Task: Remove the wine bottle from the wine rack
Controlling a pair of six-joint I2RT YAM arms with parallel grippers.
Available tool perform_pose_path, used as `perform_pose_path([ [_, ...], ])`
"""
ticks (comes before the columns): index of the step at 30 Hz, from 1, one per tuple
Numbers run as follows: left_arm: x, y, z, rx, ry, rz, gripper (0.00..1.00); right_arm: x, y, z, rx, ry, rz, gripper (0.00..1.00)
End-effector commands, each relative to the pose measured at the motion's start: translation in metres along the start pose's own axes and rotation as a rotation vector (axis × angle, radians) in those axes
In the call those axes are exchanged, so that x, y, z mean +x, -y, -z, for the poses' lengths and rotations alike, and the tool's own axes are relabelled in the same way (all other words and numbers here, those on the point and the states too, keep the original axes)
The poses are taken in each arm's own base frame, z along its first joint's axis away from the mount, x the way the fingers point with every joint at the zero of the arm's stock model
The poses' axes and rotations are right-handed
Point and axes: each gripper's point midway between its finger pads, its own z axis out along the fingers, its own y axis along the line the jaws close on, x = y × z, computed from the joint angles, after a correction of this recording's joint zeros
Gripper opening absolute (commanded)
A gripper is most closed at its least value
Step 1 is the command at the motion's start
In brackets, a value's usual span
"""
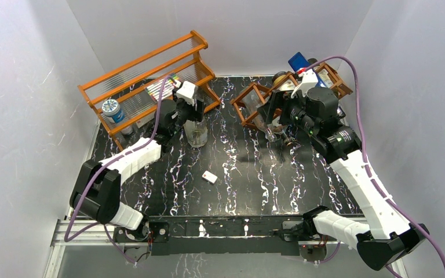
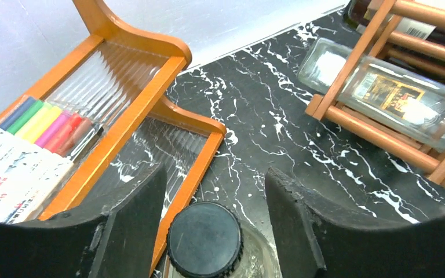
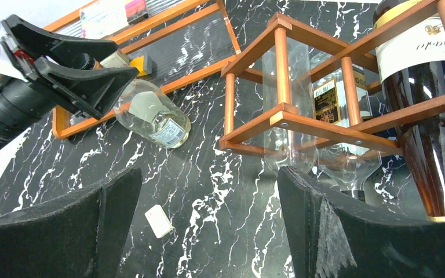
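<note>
Right tool (image 3: 207, 174) nearer, jaws apart; dark glass wine bottle (image 3: 434, 156) to its right, neck down in reddish-brown wooden lattice rack (image 3: 284, 116).

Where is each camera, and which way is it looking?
Top: high behind the robot, looking down on the black table; left arm and right arm show.
Left wrist: on the left gripper, looking down at a capped bottle and orange shelf; its fingers show.
Right wrist: on the right gripper, facing the wine rack; its fingers show.
Shared: both wrist views see the wine rack.
</note>
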Motion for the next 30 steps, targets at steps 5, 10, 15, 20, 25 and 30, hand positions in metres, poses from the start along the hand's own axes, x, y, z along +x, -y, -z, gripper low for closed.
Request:
perform_pose_path([
  [5, -0.045, 0.0, 0.017, 0.011, 0.13, -0.019, 0.81, -0.026, -0.014, 0.007, -0.039, 0.052, 0.008, 0.98],
  [10, -0.105, 0.01, 0.053, 0.075, 0.23, -0.015, 0.98, -0.019, -0.013, 0.01, -0.038, 0.012, 0.012, 0.98],
  [15, -0.154, 0.015, 0.086, 0.105, 0.342, 0.086, 0.98, 0.009, 0.028, 0.017, 0.154, -0.045, 0.047, 0.98],
  [20, -0.153, 0.015, 0.092, 0.092, 0.362, 0.058, 0.98, -0.042, 0.089, 0.02, 0.51, 0.099, 0.141, 0.98],
  [25, -0.151, 0.018, 0.091, 0.095, 0.358, 0.046, 0.98, -0.056, 0.132, 0.006, 0.522, 0.091, 0.022, 0.98],
  [30, -0.15, 0.024, 0.091, 0.119, 0.358, 0.049, 0.98, -0.064, 0.136, -0.019, 0.347, 0.057, -0.063, 0.98],
])
